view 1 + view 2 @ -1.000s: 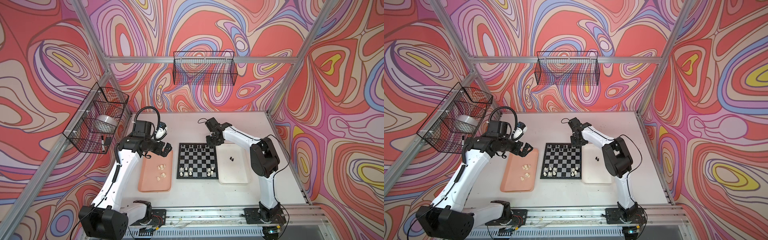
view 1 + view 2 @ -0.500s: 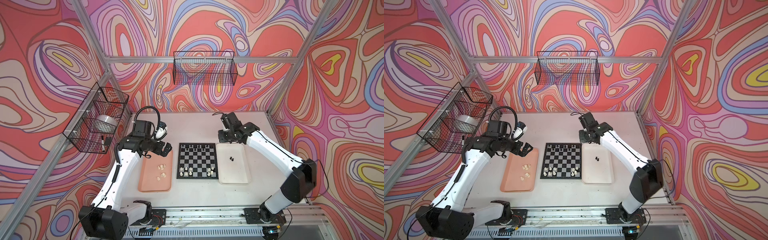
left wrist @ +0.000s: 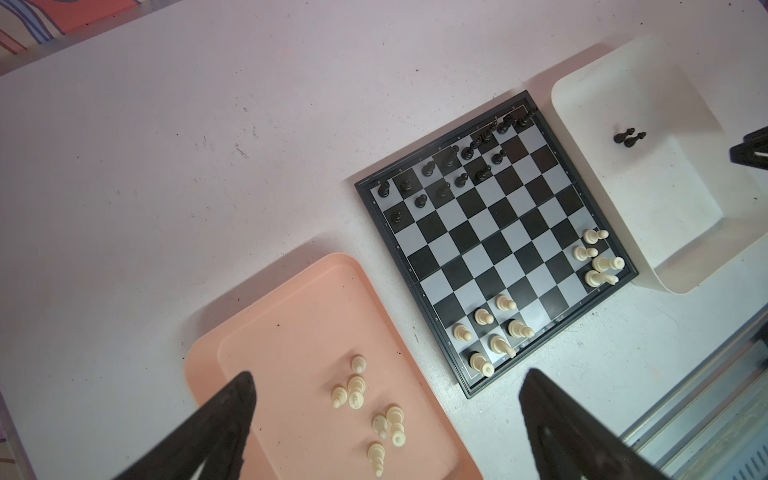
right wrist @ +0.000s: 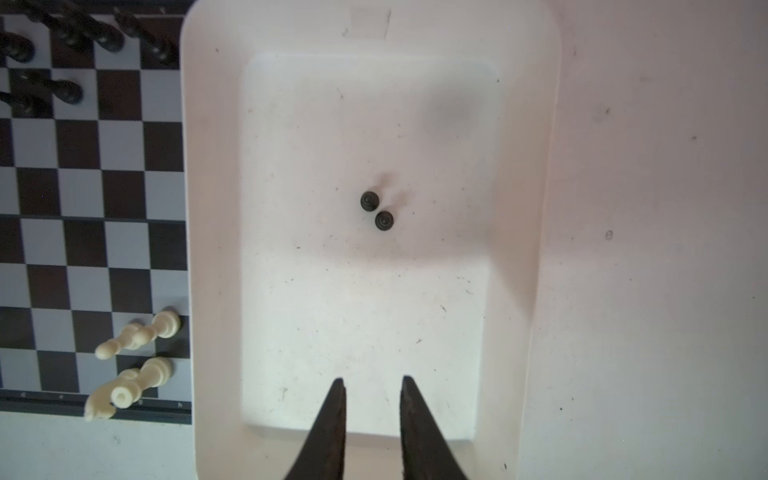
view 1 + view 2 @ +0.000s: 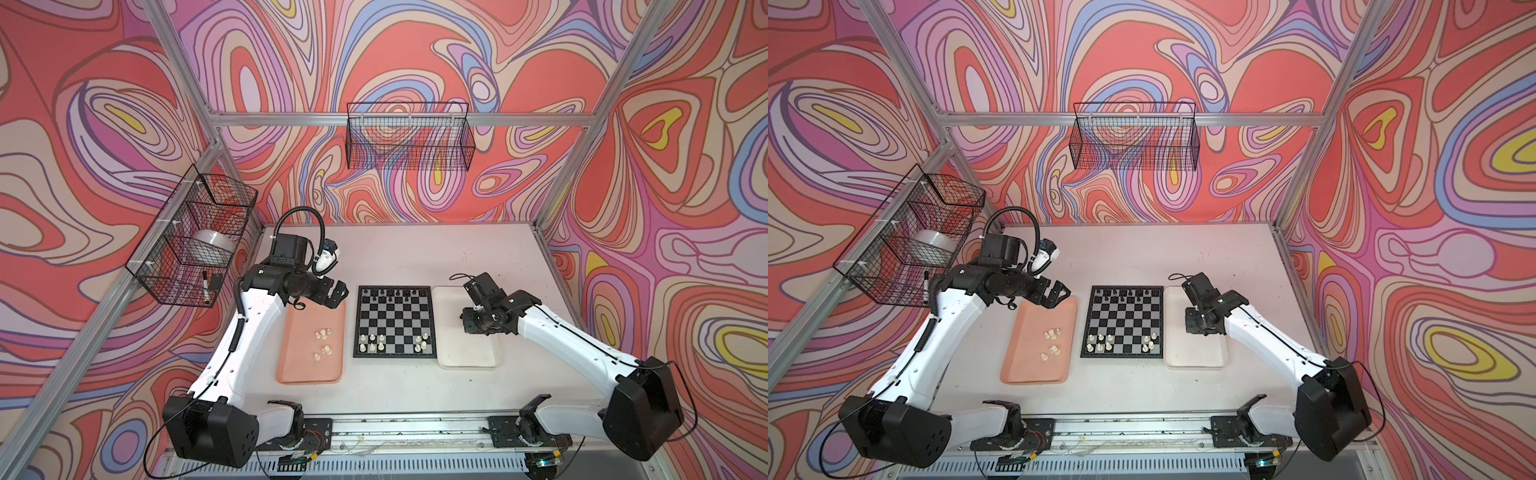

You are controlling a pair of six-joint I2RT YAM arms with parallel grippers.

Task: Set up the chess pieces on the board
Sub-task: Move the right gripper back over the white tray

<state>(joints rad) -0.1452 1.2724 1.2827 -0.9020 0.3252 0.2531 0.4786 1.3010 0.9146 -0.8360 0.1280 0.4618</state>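
Setup was judged a little over three-quarters done. The board (image 5: 395, 321) lay at lower centre in both top views, between the pink tray (image 5: 307, 370) on its left and the white tray (image 5: 465, 357) on its right. Black pieces (image 3: 451, 160) filled the board's upper edge: eight in the back row as best counted, and six in the row in front, with the two squares at that row's right end bare. Two black pawns (image 4: 383, 220) stood just beside each other in the white tray, likely meant for those squares. White was less far on. Ten pieces were on the board, six bunched at the lower-left corner (image 3: 482, 318) and four at the lower-right corner (image 3: 598, 264), with the middle of both near rows empty. About six white pieces (image 3: 356, 390) lay loose in the pink tray, a couple apparently on their sides. Tally: fourteen black and ten white placed; two black and roughly six white left. The left gripper (image 5: 337, 294) hovered over the upper end of the pink tray, spread wide, holding nothing. The right gripper (image 4: 372, 380) hung over the white tray, its tips a narrow gap apart, empty, short of the pawns.
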